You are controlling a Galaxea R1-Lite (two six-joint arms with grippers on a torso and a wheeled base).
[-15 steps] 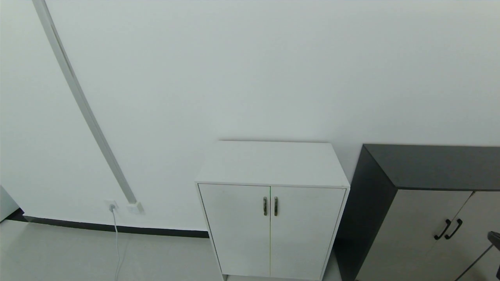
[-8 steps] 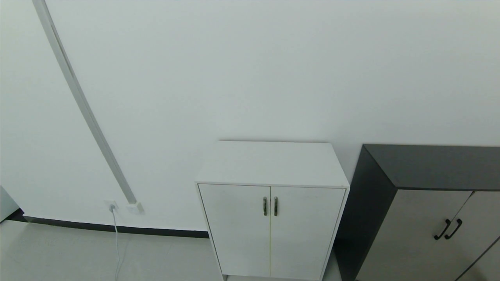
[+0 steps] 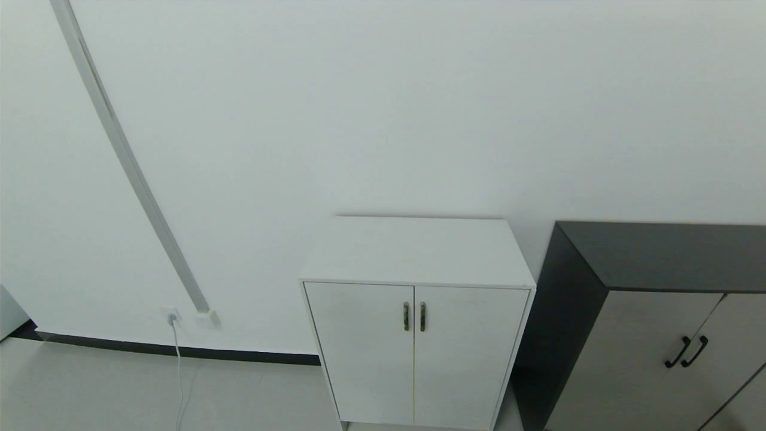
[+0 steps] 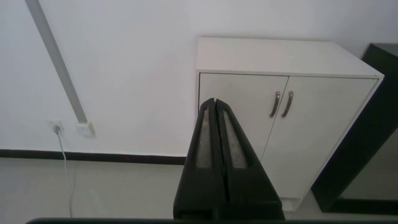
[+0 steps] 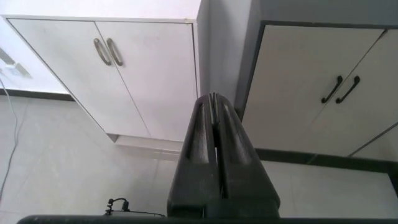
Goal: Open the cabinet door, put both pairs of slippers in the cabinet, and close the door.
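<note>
Wall strip: the grey strip [image 3: 128, 161] slants down the left side of your head view.
Outlet: lower left, a socket [image 3: 170, 315] with a white cable [image 3: 179, 371] plugged in and dropping to the floor.
Cabinet: the white cabinet [image 3: 413, 359] sits bottom centre against the wall, both doors shut.
Handles: the two handles [image 3: 414, 316] sit side by side at the door seam.
Dark cabinet: the dark cabinet [image 3: 646, 335] is lower right, just beside the white one, doors shut too.
Left claw: the left gripper [image 4: 215, 106] is pinched flat together and holds nothing. It faces the white cabinet, well apart from it.
Right claw: the right gripper [image 5: 214, 99] is the same, pressed together and empty, facing the spot where the two cabinets meet.
</note>
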